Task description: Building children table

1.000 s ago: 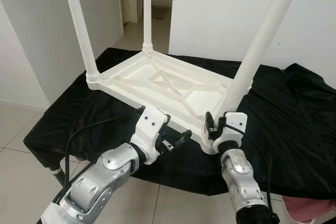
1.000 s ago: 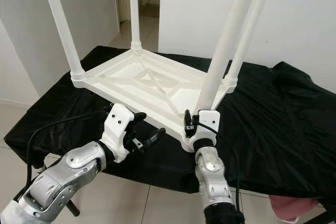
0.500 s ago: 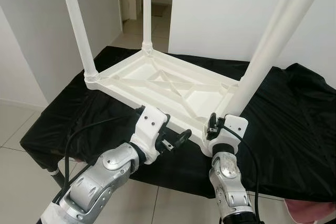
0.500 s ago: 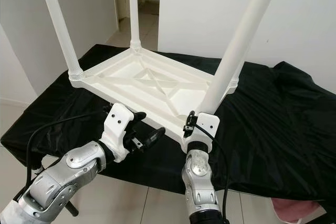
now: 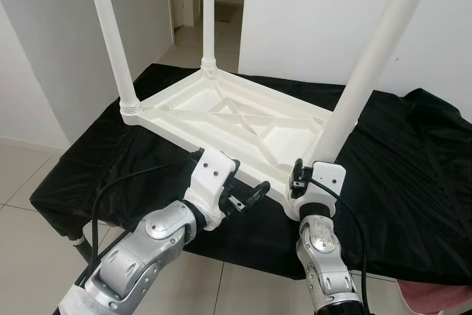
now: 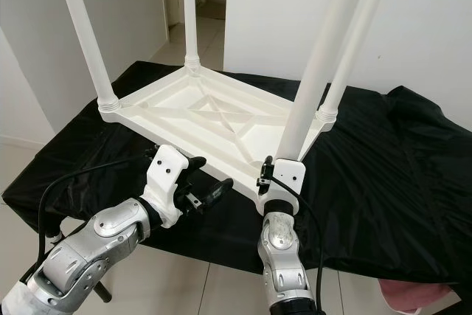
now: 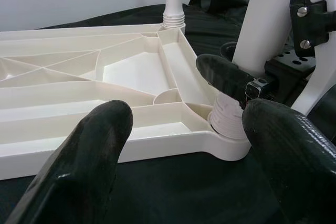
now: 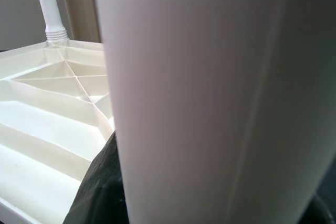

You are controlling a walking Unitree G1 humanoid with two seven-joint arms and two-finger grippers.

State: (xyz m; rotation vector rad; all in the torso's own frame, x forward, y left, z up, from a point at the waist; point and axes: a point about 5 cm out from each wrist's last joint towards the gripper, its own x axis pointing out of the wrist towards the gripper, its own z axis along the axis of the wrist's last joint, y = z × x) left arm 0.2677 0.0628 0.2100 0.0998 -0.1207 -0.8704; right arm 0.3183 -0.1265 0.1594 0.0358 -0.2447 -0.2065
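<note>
Black cloth (image 5: pixel 413 175) covers the tabletop, where a white table (image 5: pixel 228 119) lies upside down, legs up. From the head camera, the right hand (image 5: pixel 308 178) grips the near leg (image 5: pixel 369 71) at its base. Left wrist camera: the left hand (image 7: pixel 181 129) hovers open, empty, beside that corner. Right wrist camera: the leg looms close, seemingly clamped.

**Robot body: silver arms, white wrists, black fingers**

Two arms of rounded silver segments are seen, each ended by a white wrist housing. The left gripper (image 5: pixel 251 195) carries long, rounded, matte black fingers (image 7: pixel 89 166). A black cable (image 5: pixel 110 193) is looped along the left arm; another is run beside the right gripper (image 5: pixel 301 176), where black brackets with silver screws (image 7: pixel 302 11) are fitted.
</note>
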